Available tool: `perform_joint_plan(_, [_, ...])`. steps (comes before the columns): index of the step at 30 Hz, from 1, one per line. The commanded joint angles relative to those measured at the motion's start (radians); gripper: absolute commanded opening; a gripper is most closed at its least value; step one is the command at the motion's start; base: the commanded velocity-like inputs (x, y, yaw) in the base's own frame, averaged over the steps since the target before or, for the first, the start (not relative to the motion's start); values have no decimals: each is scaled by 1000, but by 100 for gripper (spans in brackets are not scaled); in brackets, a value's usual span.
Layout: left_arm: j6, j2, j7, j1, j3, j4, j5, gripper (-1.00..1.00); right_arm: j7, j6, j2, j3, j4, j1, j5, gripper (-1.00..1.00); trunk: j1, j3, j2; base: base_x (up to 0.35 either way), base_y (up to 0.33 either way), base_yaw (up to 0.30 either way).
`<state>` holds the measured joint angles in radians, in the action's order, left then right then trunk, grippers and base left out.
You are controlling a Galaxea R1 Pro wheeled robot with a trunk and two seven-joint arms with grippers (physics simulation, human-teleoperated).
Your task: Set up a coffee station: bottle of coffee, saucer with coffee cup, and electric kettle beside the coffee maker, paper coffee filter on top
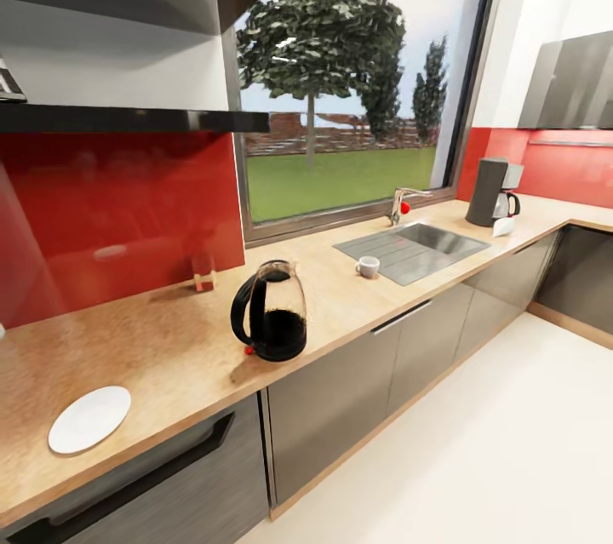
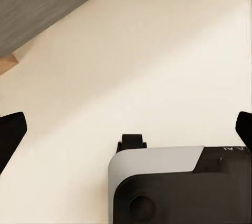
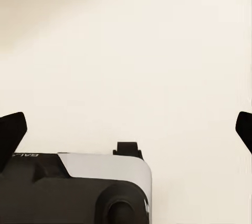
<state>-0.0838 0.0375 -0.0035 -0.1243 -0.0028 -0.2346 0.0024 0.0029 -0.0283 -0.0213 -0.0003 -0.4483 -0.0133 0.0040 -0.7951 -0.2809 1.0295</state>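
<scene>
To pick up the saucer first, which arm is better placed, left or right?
Probably left. The saucer lies on the countertop at the head view's left, on that arm's side. The left tool is open, with the grey cabinet front in its view; the right tool, also open, faces the floor.

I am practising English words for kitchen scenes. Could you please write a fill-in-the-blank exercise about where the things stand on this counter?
1. The electric kettle stands on the ____ near its front edge.
2. The coffee cup sits beside the ____, not on the saucer.
3. The coffee maker stands at the far end, in front of the ____ backsplash.
4. The small white paper coffee filter lies beside the coffee ____.

Missing words: countertop; sink; red; maker
</scene>
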Motion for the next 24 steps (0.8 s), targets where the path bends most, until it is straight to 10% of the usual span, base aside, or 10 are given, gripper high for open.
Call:
perform_joint_plan(1, [-14,0,-1,-1,0,3,0,100,0,-3,0,0,-5,0,0,100,4,2,-6,0,0,0])
perform_joint_plan(24, [-76,3,-2,11,7,17,2,100,0,-3,0,-8,-10,0,-6,100,92,74,-167,0,0,-41])
